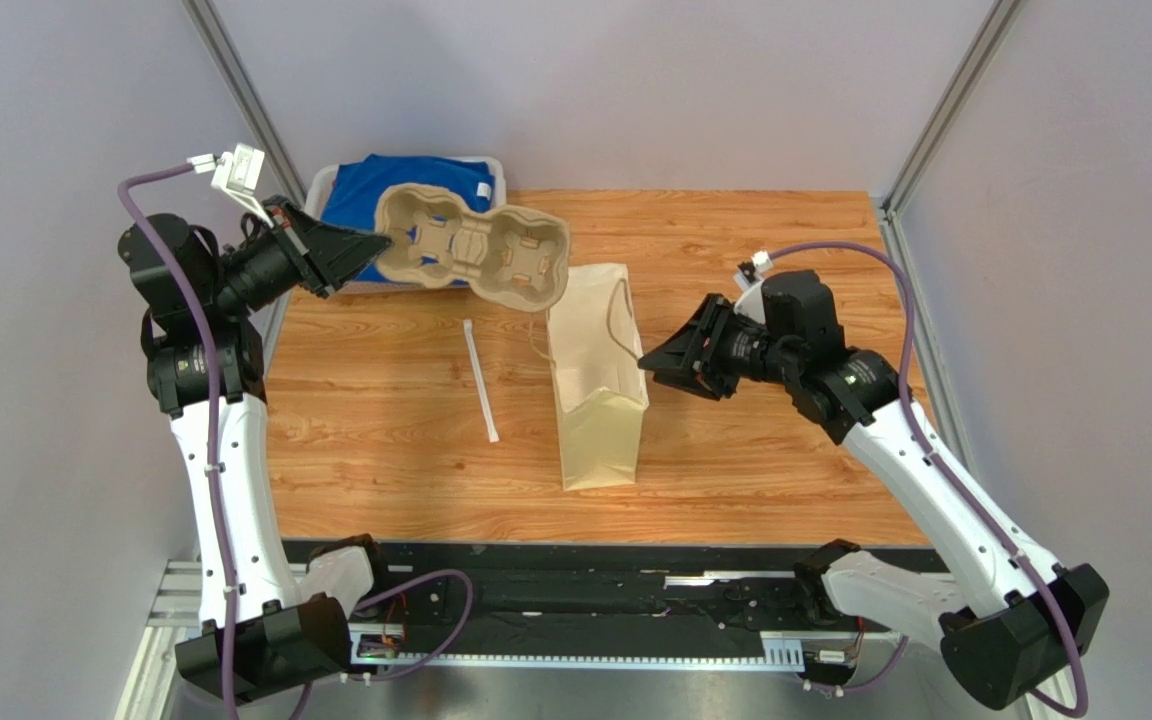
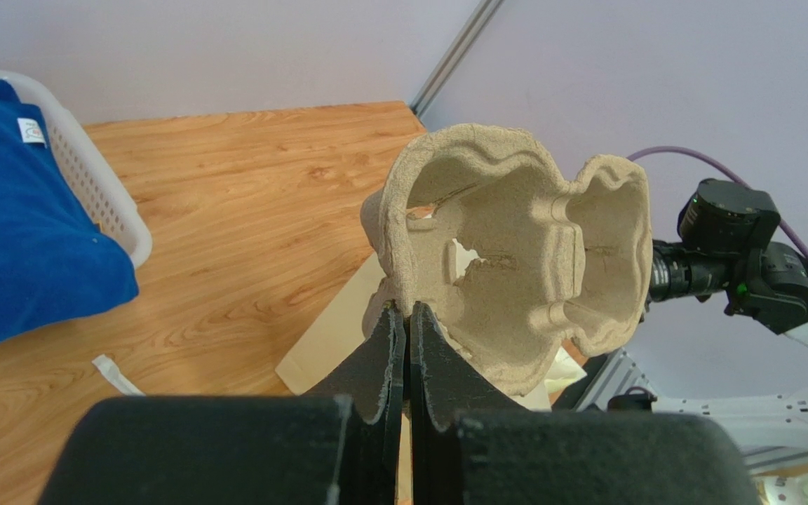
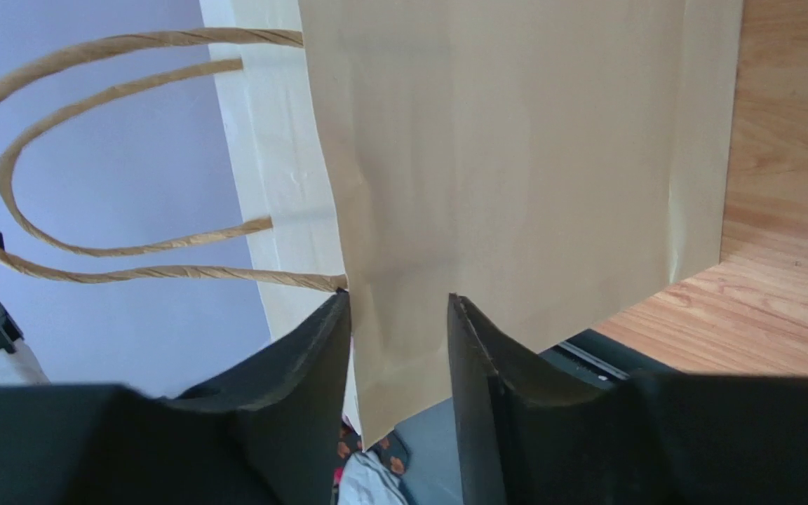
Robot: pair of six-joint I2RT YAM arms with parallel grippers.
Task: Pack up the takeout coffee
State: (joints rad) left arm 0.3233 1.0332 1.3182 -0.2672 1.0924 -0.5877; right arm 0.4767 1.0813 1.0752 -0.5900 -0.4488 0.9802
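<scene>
Your left gripper [image 2: 406, 318] clamps the pulp cup tray [image 2: 514, 263] aloft. Your right gripper [image 3: 398, 316] gapes narrowly at the paper bag [image 3: 503, 137].

All three cameras share the paper bag [image 1: 597, 390]: the top looks down from its near side, my right wrist sits close against it, my left farther off past the pulp tray [image 2: 514, 263].

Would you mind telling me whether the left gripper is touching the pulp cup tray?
Touching. The left wrist view shows the left gripper pinched shut on the near rim of the pulp cup tray.
</scene>
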